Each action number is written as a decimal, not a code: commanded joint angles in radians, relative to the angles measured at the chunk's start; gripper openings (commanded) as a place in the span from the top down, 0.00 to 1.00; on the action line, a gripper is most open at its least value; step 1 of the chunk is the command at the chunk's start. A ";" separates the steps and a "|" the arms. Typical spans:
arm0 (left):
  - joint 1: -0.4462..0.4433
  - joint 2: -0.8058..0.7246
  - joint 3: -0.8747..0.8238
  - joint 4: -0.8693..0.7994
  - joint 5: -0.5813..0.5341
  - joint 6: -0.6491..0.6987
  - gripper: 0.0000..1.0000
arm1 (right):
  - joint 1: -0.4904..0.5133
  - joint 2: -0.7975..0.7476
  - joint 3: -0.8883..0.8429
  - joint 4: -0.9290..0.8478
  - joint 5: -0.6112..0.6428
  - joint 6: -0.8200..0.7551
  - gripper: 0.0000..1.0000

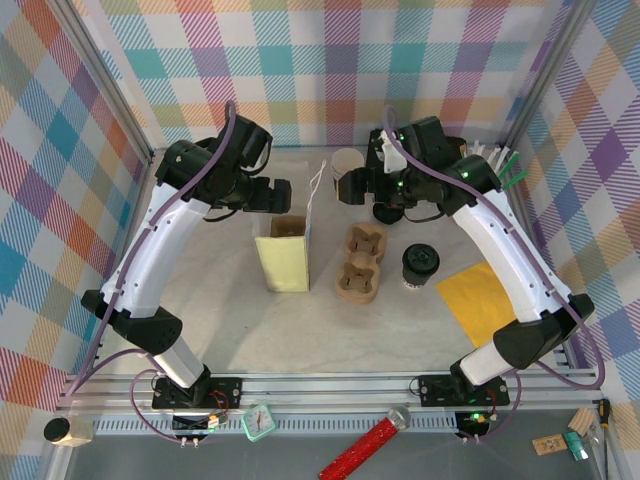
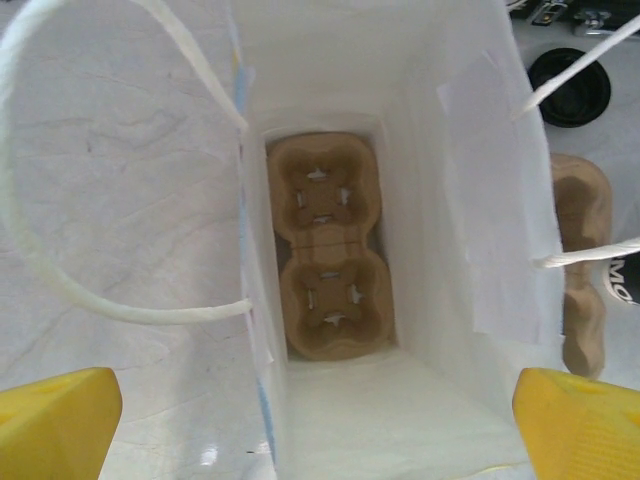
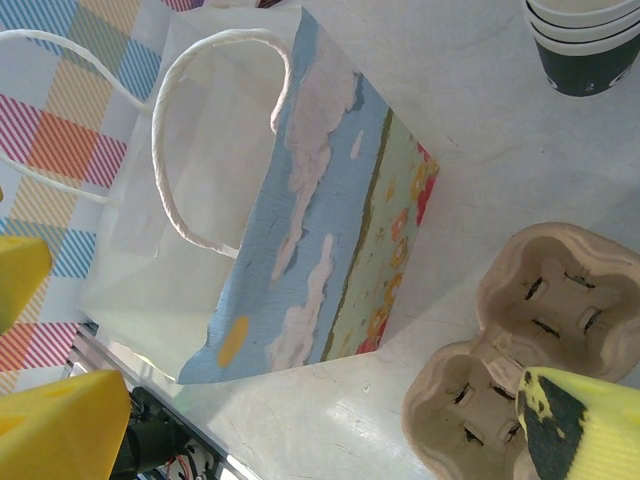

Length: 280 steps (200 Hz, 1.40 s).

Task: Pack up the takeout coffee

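Observation:
The takeout coffee (image 1: 420, 266), a dark cup with a black lid, stands on the table right of centre; part of its printed side shows past the bag's edge in the left wrist view. A white paper bag (image 1: 285, 256) stands open left of centre, with a cardboard cup carrier (image 2: 325, 245) lying on its bottom. My left gripper (image 1: 272, 196) hangs open over the bag's mouth, yellow fingertips (image 2: 55, 425) wide apart and nothing between them. My right gripper (image 1: 352, 187) is open behind the bag and holds nothing, well back from the coffee.
A second cardboard carrier (image 1: 360, 262) lies between bag and coffee. A stack of lidless paper cups (image 1: 348, 163) stands at the back, next to the right gripper. A yellow napkin (image 1: 482, 300) lies right of the coffee. The bag's painted side (image 3: 330, 230) faces the right wrist camera.

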State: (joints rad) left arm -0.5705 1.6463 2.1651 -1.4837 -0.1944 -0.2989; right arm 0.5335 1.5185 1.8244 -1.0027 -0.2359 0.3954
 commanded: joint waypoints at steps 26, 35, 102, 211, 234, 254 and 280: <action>0.018 -0.026 0.022 -0.031 -0.041 -0.014 0.00 | 0.034 0.047 0.074 0.019 -0.033 0.010 0.01; 0.020 -0.026 0.019 -0.028 -0.035 -0.013 0.00 | 0.040 0.057 0.092 0.016 -0.038 0.008 0.01; 0.026 0.000 0.027 -0.058 -0.007 -0.018 0.05 | 0.068 0.113 0.164 -0.003 -0.045 -0.005 0.01; -0.024 0.058 0.162 -0.085 -0.020 -0.022 0.06 | 0.080 0.135 0.179 -0.014 -0.038 -0.009 0.01; -0.051 0.080 0.182 -0.106 -0.046 -0.024 0.06 | 0.080 0.135 0.178 -0.017 -0.033 -0.015 0.01; -0.073 0.103 0.207 -0.132 -0.085 -0.025 0.06 | 0.080 0.135 0.180 -0.022 -0.029 -0.017 0.01; -0.080 0.109 0.210 -0.134 -0.085 -0.025 0.06 | 0.080 0.134 0.181 -0.025 -0.027 -0.018 0.01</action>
State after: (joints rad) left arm -0.6415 1.7535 2.3432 -1.5723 -0.2489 -0.3214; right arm 0.6083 1.6474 1.9770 -1.0119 -0.2630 0.4015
